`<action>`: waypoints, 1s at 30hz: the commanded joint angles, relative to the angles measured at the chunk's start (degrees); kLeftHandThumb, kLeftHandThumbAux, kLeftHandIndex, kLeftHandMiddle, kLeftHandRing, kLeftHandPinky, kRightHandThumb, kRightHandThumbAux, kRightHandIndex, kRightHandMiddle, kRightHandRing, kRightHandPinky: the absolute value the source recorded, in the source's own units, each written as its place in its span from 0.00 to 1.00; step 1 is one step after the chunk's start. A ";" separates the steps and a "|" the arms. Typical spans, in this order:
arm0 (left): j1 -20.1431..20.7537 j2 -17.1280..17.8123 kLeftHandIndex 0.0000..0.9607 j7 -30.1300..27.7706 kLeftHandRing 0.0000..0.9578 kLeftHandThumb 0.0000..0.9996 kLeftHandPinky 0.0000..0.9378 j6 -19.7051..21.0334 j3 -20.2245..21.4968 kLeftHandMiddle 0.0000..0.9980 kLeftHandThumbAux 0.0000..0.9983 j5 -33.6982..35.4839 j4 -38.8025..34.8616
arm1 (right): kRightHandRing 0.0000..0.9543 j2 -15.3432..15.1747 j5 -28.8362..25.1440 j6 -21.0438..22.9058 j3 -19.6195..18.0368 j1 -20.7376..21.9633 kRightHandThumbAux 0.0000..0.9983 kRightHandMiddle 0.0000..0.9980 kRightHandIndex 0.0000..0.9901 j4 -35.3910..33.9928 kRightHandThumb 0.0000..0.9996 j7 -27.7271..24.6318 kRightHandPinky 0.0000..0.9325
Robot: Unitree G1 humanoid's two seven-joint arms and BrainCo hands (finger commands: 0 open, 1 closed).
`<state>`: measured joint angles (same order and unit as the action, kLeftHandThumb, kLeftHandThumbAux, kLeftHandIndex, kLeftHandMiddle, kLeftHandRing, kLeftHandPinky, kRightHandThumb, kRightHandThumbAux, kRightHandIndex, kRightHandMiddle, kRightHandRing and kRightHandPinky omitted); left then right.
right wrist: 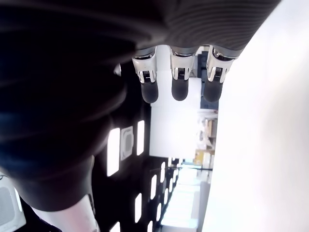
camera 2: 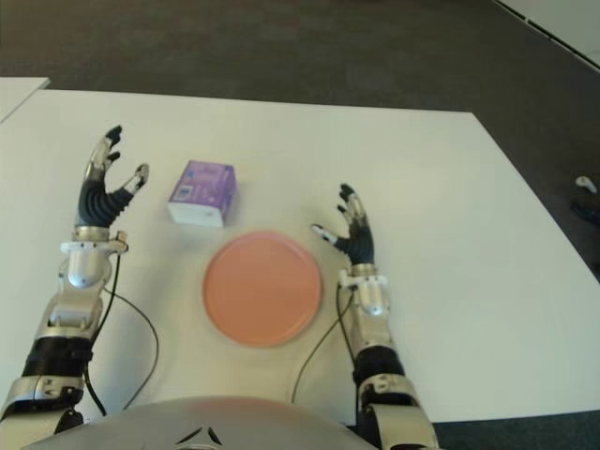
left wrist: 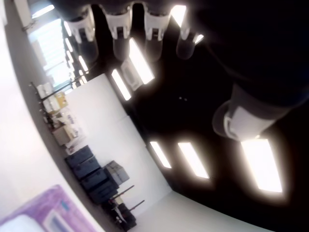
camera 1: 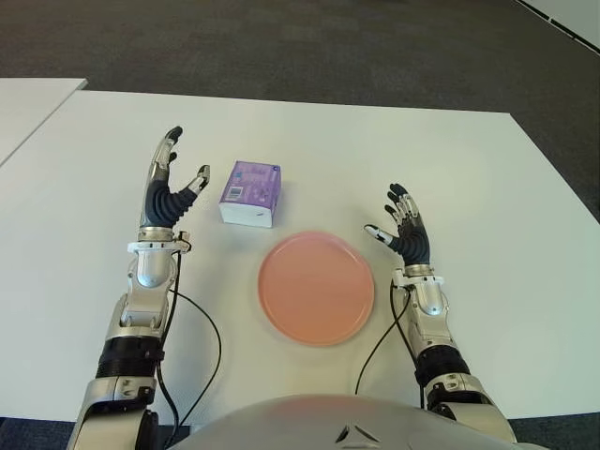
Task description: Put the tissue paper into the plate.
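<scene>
1. White table point(camera 1: 487, 187): carries everything listed.
2. Pink plate point(camera 1: 316, 289): near the front edge, holding nothing; task seemingly not begun.
3. Left hand point(camera 1: 169, 183): raised, fingers apart, beside the tissue pack.
4. Right hand point(camera 1: 403, 228): fingers spread, beside the plate.
5. Tissue pack point(camera 1: 250, 192): mid-table, ungrasped.

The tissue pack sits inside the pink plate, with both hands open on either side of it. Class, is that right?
Not quite. The tissue pack lies on the white table just beyond the pink plate, not inside it, as the left eye view shows. The rest holds: the left hand and right hand are open, one on either side.
</scene>
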<state>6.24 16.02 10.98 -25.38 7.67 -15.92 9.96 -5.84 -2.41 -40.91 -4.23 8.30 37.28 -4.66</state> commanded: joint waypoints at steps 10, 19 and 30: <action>13.48 8.22 0.00 -3.06 0.00 0.07 0.00 -4.88 -4.29 0.00 0.52 -4.69 10.36 | 0.00 1.82 1.45 0.49 0.62 -4.43 0.86 0.00 0.00 6.08 0.00 0.84 0.01; 22.60 15.09 0.00 -2.89 0.00 0.15 0.00 -6.50 -10.30 0.00 0.51 -13.25 19.72 | 0.00 1.63 1.62 3.88 1.13 -4.79 0.85 0.00 0.00 4.04 0.00 1.07 0.00; 32.06 14.83 0.00 -3.83 0.00 0.18 0.00 -9.80 -21.83 0.00 0.40 -20.70 33.79 | 0.00 1.32 1.77 3.04 1.61 -4.01 0.80 0.00 0.00 5.14 0.00 0.37 0.00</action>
<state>37.33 31.85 7.03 -33.88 -10.49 -33.44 39.11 -6.17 -2.04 -38.42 -3.55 9.14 37.83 -4.36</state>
